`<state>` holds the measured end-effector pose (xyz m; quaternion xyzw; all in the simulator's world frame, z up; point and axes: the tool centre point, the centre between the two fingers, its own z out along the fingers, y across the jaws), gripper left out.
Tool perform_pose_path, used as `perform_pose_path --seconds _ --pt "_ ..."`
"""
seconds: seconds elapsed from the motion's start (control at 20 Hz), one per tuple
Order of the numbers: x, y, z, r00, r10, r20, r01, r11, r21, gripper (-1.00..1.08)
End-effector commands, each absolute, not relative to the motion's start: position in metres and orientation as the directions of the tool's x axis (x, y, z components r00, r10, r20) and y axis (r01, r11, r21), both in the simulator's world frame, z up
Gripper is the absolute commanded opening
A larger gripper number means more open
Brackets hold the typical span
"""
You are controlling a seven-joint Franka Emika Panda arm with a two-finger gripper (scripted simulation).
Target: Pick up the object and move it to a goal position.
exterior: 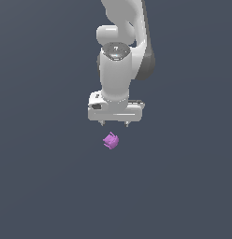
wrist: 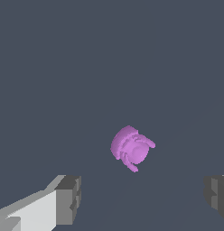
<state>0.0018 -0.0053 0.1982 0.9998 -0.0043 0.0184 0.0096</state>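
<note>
Right now my gripper (exterior: 115, 124) hangs above the purple lump (exterior: 111, 140), fingers spread wide and holding nothing; in the wrist view the two fingertips (wrist: 68, 199) stand well apart with the lump (wrist: 131, 148) between and beyond them. The lump sits on the dark grey floor (exterior: 47, 186), just below my gripper and a touch toward the exterior view's left of its middle.

I judge the lump to be light and stiff, a small rounded body with short stubs sticking out. Those stubs could catch a pad unevenly and make it twist or squirt out, so I would close on the smooth rounded body, across its widest part, not on the stubs.

Much is unclear. I cannot tell whether the lump rests on the floor or how far below my fingertips it lies. One fingertip is cut off at the wrist view's edge. No goal marker shows anywhere.
</note>
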Motion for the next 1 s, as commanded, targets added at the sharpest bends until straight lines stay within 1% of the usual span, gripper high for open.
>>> perform_pose_path --seconds 0.0,0.45,0.95 --pt "0.003 -0.004 0.201 0.999 -0.005 0.043 -0.005 -1.000 0.020 1.00" --pt "0.003 -0.006 0.191 0.998 -0.059 0.038 -0.059 -0.998 0.014 1.00" --pt "0.002 -0.011 0.155 0.964 -0.266 0.023 -0.266 -0.964 -0.003 1.00"
